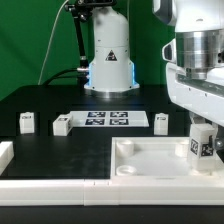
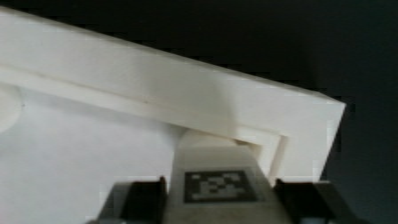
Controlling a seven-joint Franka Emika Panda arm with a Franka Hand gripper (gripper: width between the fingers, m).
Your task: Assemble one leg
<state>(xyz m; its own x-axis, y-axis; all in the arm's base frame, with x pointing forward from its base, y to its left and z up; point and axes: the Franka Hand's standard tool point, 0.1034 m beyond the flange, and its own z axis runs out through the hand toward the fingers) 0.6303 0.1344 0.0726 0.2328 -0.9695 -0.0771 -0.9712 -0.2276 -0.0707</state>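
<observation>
The black table (image 1: pixel 40 145) fills most of the exterior view. At its far edge stands the white robot base (image 1: pixel 108 55), and the arm's wrist housing (image 1: pixel 195 65) reaches down on the exterior view's right.

The white square tabletop (image 1: pixel 150 160) lies flat at the near side, toward the exterior view's right, with a raised rim. In the wrist view its corner (image 2: pixel 160 100) shows as a stepped white edge against the dark table. A long white rail (image 1: pixel 60 186) runs along the near edge of the table. The marker board (image 1: pixel 105 120) lies flat in front of the robot base.

Three loose posts lie on the table, well apart from the tabletop. Two are (image 1: pixel 27 122) and (image 1: pixel 62 125) on the exterior view's left of the marker board, and one (image 1: pixel 161 122) is on its right.

The gripper (image 1: pixel 201 135) is clamped on the leg (image 1: pixel 200 148). In the wrist view the two dark fingers (image 2: pixel 134 200) press its sides, and its tag (image 2: pixel 217 185) faces the camera. The leg is upright at the tabletop's corner on the exterior view's right, just beside the rim. Whether its lower end touches the tabletop cannot be told.
</observation>
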